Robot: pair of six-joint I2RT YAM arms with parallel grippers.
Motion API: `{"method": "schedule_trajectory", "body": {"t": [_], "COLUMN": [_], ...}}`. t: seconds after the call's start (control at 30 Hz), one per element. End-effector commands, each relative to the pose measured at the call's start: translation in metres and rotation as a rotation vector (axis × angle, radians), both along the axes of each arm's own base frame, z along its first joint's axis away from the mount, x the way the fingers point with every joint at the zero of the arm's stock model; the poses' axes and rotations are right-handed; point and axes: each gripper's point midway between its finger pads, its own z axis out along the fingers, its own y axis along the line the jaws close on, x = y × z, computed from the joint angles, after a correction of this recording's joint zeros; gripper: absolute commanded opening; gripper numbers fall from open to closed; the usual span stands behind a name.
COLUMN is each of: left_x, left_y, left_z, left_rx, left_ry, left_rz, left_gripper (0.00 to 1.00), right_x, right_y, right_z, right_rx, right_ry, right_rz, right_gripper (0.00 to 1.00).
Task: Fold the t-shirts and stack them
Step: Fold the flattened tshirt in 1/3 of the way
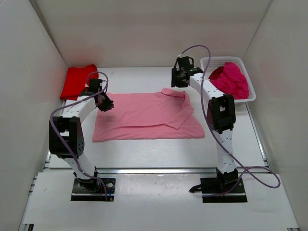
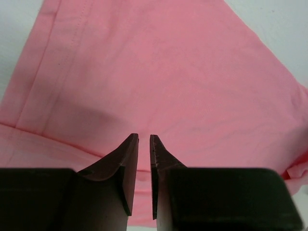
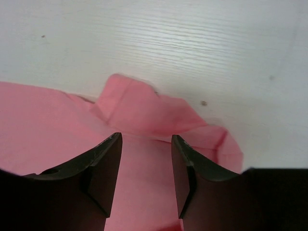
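I see the light pink t-shirt (image 1: 144,118) lying spread flat mid-table. My left gripper (image 2: 143,137) hovers over its left end, jaws only a slit apart and gripping nothing. My right gripper (image 3: 147,137) is above the collar end, jaws partly open and empty. The red t-shirt (image 1: 79,81) sits in the far-left corner, and the magenta t-shirts (image 1: 233,79) are bunched in the white basket (image 1: 207,60).

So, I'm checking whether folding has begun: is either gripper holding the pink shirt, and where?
Nothing is held. The left gripper and right gripper hang open over the light pink cotton t-shirt, with no fabric pinched in either.
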Motion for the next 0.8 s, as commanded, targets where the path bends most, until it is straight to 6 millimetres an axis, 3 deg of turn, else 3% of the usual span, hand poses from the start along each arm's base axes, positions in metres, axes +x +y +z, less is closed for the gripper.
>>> {"method": "schedule_trajectory", "body": {"t": [0.0, 0.03, 0.17, 0.37, 0.7, 0.77], "left_x": [0.017, 0.017, 0.021, 0.029, 0.028, 0.024], "left_y": [0.001, 0.0, 0.003, 0.001, -0.005, -0.002], "left_z": [0.013, 0.01, 0.012, 0.008, 0.008, 0.0], "left_rx": [-0.026, -0.02, 0.011, -0.003, -0.027, -0.022], "left_ry": [-0.049, -0.044, -0.052, -0.051, -0.057, -0.044], "left_rz": [0.026, 0.02, 0.005, 0.009, -0.004, -0.001], "left_gripper": [0.27, 0.28, 0.3, 0.3, 0.3, 0.3], "right_x": [0.003, 0.002, -0.001, 0.007, 0.012, 0.014], "right_y": [0.035, 0.049, 0.07, 0.073, 0.082, 0.082], "right_z": [0.021, 0.023, 0.022, 0.001, -0.013, -0.01], "right_rx": [-0.021, -0.029, -0.049, -0.014, 0.019, 0.035], "right_ry": [-0.07, -0.084, -0.112, -0.08, -0.07, -0.069], "right_rz": [0.153, 0.193, 0.259, 0.265, 0.252, 0.254], "right_gripper": [0.43, 0.43, 0.47, 0.44, 0.41, 0.39]}}
